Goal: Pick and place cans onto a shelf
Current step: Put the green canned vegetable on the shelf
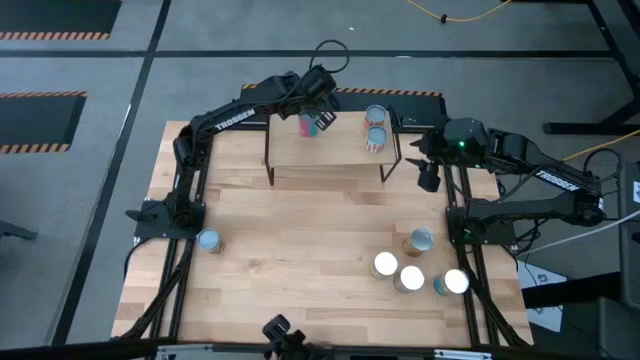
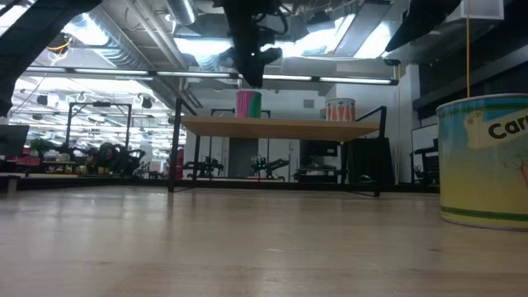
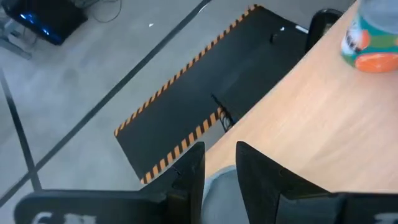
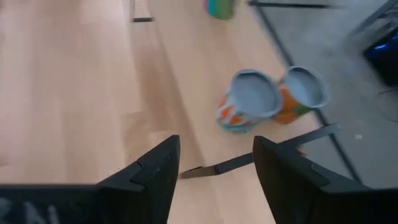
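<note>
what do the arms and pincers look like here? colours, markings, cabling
Both arms are dark, near-black jointed links with white TROSSEN lettering on the forearm. The left arm carries a black cable looping above its wrist. The right arm shows a small green light on its wrist housing. The left pincer and the right pincer each have two flat, angular matte-black fingers. No sleeves or coverings.

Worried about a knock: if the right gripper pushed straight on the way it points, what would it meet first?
Likely the black end bar of the shelf, then the nearer can close beside that line; depth is unclear.
</note>
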Robot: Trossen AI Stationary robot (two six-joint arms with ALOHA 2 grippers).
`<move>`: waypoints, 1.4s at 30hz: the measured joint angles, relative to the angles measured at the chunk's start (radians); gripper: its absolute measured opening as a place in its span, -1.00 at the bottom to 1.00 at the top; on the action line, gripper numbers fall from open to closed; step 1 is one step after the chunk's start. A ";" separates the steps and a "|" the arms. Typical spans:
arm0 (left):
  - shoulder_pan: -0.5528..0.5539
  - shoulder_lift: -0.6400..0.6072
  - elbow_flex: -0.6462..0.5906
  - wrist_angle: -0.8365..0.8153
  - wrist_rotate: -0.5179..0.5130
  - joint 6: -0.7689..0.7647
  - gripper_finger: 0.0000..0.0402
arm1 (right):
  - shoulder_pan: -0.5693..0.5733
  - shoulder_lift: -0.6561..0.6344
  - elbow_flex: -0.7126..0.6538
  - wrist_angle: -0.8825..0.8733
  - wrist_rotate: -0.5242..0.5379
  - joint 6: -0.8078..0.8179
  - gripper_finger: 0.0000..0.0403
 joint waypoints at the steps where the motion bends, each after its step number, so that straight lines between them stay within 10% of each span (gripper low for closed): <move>1: -0.006 0.000 0.008 -0.003 -0.002 0.006 -0.58 | 0.000 0.000 0.000 -0.007 -0.025 0.000 0.03; 10: -0.155 0.001 0.180 -0.159 0.024 0.071 -0.58 | 0.011 0.000 0.000 -0.114 -0.251 0.094 0.03; 26: -0.618 -0.049 0.176 -0.563 0.025 -0.208 -0.58 | 0.182 0.000 0.000 -0.143 -0.256 0.183 0.03; 42: -0.830 -0.143 -0.108 -0.552 0.069 -0.400 -0.59 | 0.238 0.000 -0.002 -0.143 -0.255 0.200 0.03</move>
